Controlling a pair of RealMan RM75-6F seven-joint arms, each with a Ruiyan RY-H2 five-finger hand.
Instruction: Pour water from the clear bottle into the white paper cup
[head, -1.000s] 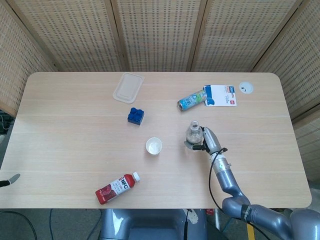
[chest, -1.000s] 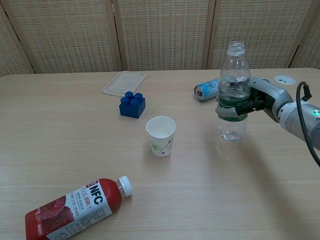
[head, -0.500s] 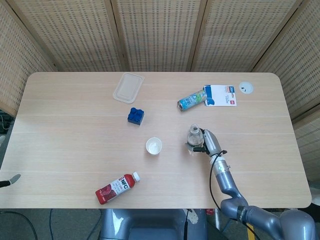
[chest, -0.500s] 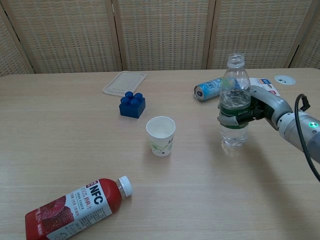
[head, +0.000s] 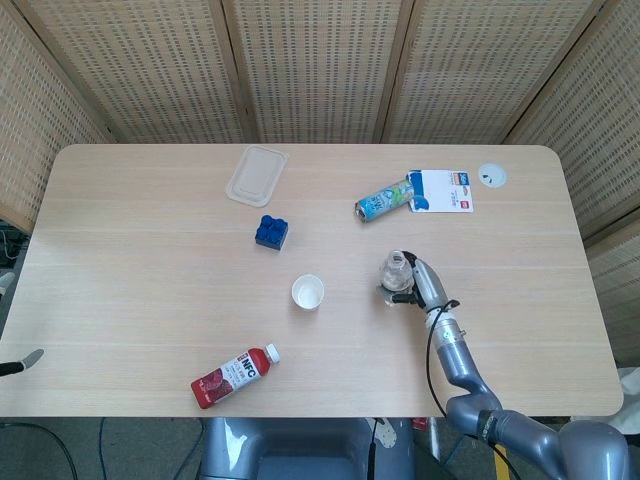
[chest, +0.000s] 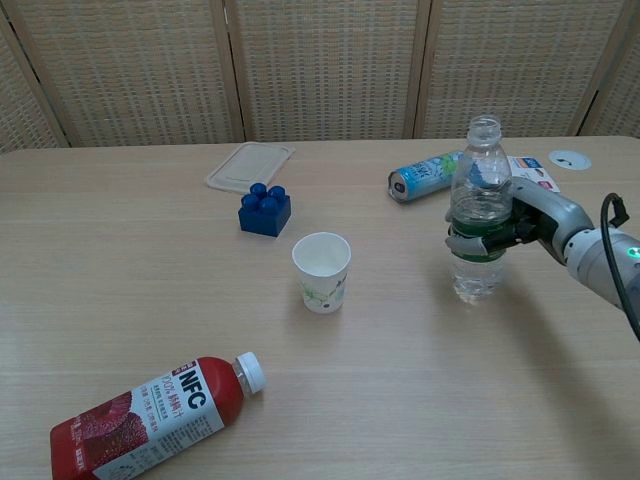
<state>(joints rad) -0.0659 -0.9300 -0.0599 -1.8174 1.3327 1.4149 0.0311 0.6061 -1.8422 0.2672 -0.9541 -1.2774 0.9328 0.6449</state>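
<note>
Chest view shows the right robot hand (chest: 520, 222) wrapped around the upright, uncapped clear bottle (chest: 478, 212), right of the white paper cup (chest: 322, 271) and apart from it. Judged step: setting the bottle down and releasing it. Next: let go of the bottle on the table, then draw the hand back.

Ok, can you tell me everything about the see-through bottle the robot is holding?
The clear bottle looks like thin plastic, with a ribbed body and an open neck with no cap on. It stands upright, its base on or just above the table, to the right of the white paper cup. Water shows in its lower part. The right hand grips it around the middle, fingers wrapped over its front.
</note>
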